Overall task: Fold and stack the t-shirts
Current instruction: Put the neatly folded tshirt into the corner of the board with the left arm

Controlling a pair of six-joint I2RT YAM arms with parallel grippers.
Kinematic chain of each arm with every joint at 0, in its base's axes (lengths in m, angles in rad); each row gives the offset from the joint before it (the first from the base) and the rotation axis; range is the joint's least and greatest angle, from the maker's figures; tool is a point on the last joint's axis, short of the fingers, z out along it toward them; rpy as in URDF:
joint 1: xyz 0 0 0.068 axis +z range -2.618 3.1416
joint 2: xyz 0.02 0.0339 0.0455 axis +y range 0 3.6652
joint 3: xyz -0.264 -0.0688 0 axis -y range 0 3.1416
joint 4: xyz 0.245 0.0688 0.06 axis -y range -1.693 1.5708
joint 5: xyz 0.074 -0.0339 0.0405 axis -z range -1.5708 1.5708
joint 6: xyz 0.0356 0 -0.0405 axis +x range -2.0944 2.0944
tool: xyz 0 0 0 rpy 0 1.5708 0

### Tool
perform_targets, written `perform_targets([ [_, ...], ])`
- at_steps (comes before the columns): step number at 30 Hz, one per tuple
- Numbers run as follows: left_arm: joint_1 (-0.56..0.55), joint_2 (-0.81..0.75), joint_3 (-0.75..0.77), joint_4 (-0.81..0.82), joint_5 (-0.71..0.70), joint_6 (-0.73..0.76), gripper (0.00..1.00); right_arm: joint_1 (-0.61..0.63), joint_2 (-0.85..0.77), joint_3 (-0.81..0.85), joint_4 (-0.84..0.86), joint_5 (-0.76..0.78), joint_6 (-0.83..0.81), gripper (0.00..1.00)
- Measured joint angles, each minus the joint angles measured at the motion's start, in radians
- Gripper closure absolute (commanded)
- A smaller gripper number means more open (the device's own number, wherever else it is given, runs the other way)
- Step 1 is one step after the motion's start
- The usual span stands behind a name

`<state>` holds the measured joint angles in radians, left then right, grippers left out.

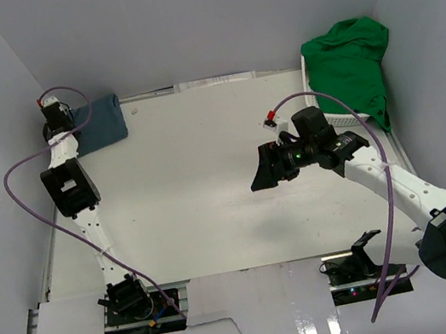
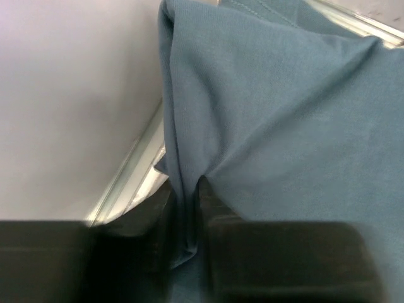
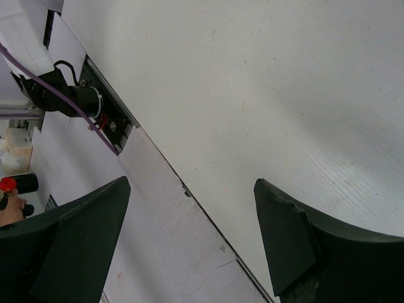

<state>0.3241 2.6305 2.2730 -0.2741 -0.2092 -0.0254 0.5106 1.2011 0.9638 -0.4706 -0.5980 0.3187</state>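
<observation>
Left gripper [image 2: 185, 211], its two black fingers nearly together, pinches a narrow fold of the dark slate-blue soft cloth t-shirt [image 2: 284, 120]. The shirt's fine knit is drawn into long creases that run down into the gap between the fingers. In the top view this shirt is a compact folded bundle in the far left corner of the smooth white flat table [image 1: 195, 155], close against the left wall. Its edge lies just beside the silvery metal rail [image 2: 129, 173] that borders the tabletop.

The right gripper [image 3: 189, 189] hangs above the table, right of the middle. Its matte black, wedge-shaped fingers are spread wide and hold nothing.

The bright green soft cloth t-shirt [image 1: 349, 58] lies rumpled in the far right corner, draped over the white lattice plastic basket [image 1: 343, 121], with one flap hanging down near the right wall. The two shirts are well apart, with the broad tabletop stretching between them. Pale walls close in on the left, far and right sides.
</observation>
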Motion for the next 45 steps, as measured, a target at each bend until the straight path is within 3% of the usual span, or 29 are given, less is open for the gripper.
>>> perform_targets([
  [7,0.009,0.0,0.0,-0.005,-0.023,-0.016,0.52,0.0,-0.003,-0.018,0.002,-0.002,0.0,0.14],
  [9,0.009,0.0,0.003,-0.008,-0.031,-0.015,0.38,0.0,-0.011,-0.03,0.004,-0.006,0.003,0.14],
  [10,0.01,0.0,0.007,-0.013,-0.032,-0.014,0.23,0.0,-0.018,-0.038,0.004,-0.008,0.006,0.14],
  [11,0.013,-0.001,0.01,-0.018,-0.034,-0.011,0.14,0.0,-0.026,-0.045,0.004,-0.008,0.007,0.14],
  [13,0.014,-0.005,0.012,-0.021,-0.03,-0.021,0.08,0.0,-0.045,-0.058,0.004,-0.007,0.01,0.14],
  [17,0.018,-0.03,-0.015,-0.038,-0.014,-0.03,0.08,0.0,-0.081,-0.074,0.006,-0.007,0.011,0.14],
  [22,-0.017,-0.166,-0.177,-0.068,-0.036,-0.045,0.02,0.0,-0.087,-0.076,0.021,-0.006,0.011,0.14],
  [28,-0.144,-0.423,-0.346,-0.062,-0.16,-0.006,0.02,0.0,-0.09,-0.076,0.032,-0.005,0.013,0.14],
  [32,-0.23,-0.644,-0.457,-0.034,-0.168,-0.028,0.02,0.0,-0.11,-0.076,0.031,0.009,0.012,0.13],
  [34,-0.25,-0.789,-0.569,-0.035,-0.125,-0.064,0.02,0.0,-0.123,-0.076,0.032,0.019,0.01,0.11],
  [36,-0.246,-0.929,-0.687,-0.027,-0.045,-0.105,0.02,0.0,-0.137,-0.075,0.032,0.032,0.011,0.02],
  [40,-0.222,-1.12,-0.864,-0.055,0.146,-0.189,0.02,0.0,-0.155,-0.054,0.031,0.082,0.01,0.06],
  [45,-0.248,-1.234,-1.074,-0.128,0.302,-0.26,0.02,0.0,-0.18,-0.019,0.034,0.127,0.014,0.09],
])
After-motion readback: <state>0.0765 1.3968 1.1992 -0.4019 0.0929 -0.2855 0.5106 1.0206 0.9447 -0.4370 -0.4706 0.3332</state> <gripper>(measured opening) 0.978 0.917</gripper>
